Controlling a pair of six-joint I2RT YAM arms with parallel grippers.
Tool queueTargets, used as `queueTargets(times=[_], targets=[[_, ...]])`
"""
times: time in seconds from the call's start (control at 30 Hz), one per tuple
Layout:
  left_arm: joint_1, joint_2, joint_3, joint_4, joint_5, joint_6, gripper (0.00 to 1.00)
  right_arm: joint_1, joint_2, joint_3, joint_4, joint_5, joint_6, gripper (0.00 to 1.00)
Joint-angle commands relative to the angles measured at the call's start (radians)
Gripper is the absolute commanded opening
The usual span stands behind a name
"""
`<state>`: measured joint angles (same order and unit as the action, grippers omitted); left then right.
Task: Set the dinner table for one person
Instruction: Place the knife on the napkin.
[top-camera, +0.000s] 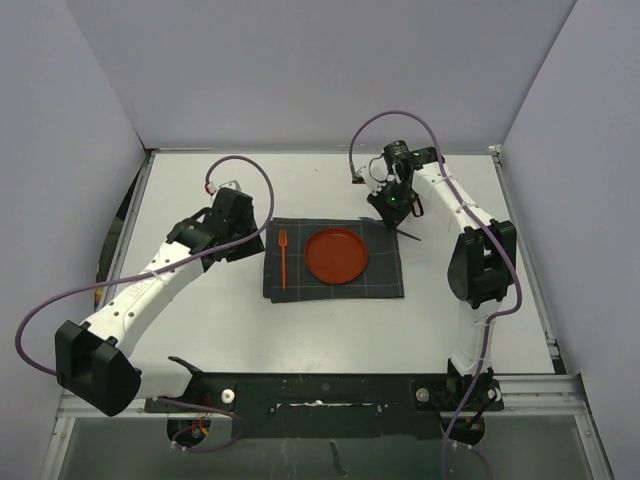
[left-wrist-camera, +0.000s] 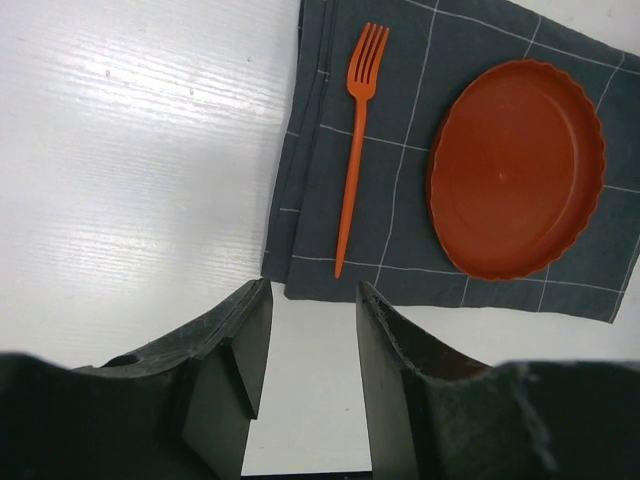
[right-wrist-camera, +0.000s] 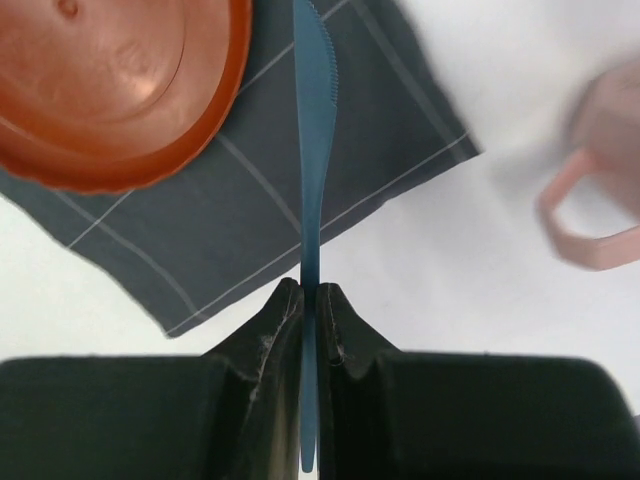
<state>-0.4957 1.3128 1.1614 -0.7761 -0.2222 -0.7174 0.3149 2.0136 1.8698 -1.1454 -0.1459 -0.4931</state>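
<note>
Your right gripper (right-wrist-camera: 310, 295) is clamped on the handle of a thin blue knife (right-wrist-camera: 312, 150). It is probably light, stiff and slick, and apt to pivot. It hangs over the mat's (right-wrist-camera: 250, 230) right edge beside the plate (right-wrist-camera: 120, 100), mid dinner table (top-camera: 330, 330). The left gripper's (left-wrist-camera: 312, 300) fingers stand apart, empty, near the fork (left-wrist-camera: 352, 170). The cup (right-wrist-camera: 600, 180) is blurred, and you cannot tell whether the blade touches the cloth.

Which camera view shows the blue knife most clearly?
Right wrist view: the blue knife runs up the middle, serrations visible, clamped in the right gripper. Top external shows a thin dark sliver; left wrist misses it.
</note>
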Motion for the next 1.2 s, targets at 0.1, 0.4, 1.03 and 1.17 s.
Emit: queueTargets(times=[0.1,0.4,1.03,1.17], targets=[[-0.003,-0.074,-0.036,0.052,0.037,0.016,0.38,0.000,-0.083,-0.077,-0.109,0.021,0.155,0.00],[-0.001,-0.110,-0.074,0.047,0.057,0.020,0.38,0.015,-0.120,-0.184,-0.080,0.126,0.175,0.00],[0.000,-0.152,-0.072,-0.034,0.057,0.005,0.38,0.056,0.034,-0.107,0.054,0.151,0.200,0.00],[0.000,-0.151,-0.057,-0.061,0.047,0.011,0.38,0.055,0.035,-0.154,0.111,0.179,0.197,0.00]])
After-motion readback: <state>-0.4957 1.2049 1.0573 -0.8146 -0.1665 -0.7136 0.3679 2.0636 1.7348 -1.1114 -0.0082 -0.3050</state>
